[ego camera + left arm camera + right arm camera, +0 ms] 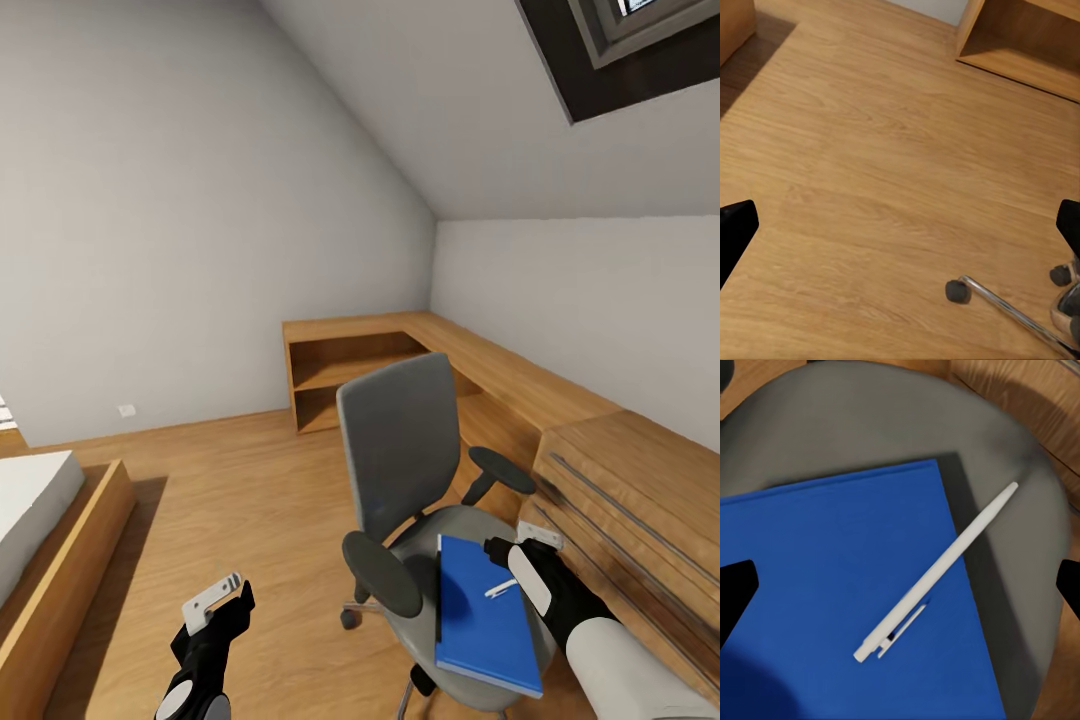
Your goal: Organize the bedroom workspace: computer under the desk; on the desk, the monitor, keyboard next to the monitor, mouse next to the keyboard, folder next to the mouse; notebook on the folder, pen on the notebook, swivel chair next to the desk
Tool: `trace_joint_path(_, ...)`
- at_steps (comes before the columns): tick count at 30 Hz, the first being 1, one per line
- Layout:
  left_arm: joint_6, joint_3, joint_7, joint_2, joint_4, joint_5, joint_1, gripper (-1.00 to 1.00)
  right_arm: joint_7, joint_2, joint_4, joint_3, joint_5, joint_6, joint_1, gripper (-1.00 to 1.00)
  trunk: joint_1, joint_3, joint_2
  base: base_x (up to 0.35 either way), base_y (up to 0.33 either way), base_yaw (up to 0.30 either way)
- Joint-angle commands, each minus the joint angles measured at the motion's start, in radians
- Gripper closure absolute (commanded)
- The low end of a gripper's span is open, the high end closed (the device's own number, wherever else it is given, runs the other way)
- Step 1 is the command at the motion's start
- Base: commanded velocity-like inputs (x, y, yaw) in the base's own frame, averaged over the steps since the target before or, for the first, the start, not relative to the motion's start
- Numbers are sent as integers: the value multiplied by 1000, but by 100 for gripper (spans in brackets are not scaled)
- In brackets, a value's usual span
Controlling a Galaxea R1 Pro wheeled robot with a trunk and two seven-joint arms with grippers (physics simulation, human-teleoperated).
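Head view: the swivel chair stands on the light wood floor, its right side close to a light wooden drawer unit with bar handles. A low wooden shelf unit runs along the grey walls into the corner behind the chair. A broad stretch of bare floor lies to the chair's left, bounded by the wooden frame of the bed. The folder lies flat on the chair seat, its near corner overhanging the seat's front edge. A dark strip shows along its left edge, apparently something lying beneath it. The pen rests on the folder. The right pincer hangs directly above the pen and folder; from here I cannot tell whether it touches them. The left pincer hangs over the bare floor, holding nothing.

Left wrist view: the fingertips sit wide apart at opposite borders, with only floor between them. A chrome leg and caster of the chair base lie near one fingertip.

Right wrist view: the pen lies diagonally across the folder, its tip extending past the folder's edge over a dark border and the grey seat. The fingertips stand wide apart on either side, gripping nothing.
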Motion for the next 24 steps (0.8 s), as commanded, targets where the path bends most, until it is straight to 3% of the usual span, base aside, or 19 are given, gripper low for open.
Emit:
trace_joint_path(1, 4, -1, 6, 0, -2, 4, -1, -100, -7, -1, -2, 4, -8, 4, 0, -100, 4, -4, -8, 0, 0, 0)
trace_joint_path(24, 5, -1, 6, 0, 0, 4, -1, -100, -7, -2, -2, 3, -8, 4, 0, -100, 92, -76, -169, 0, 0, 0)
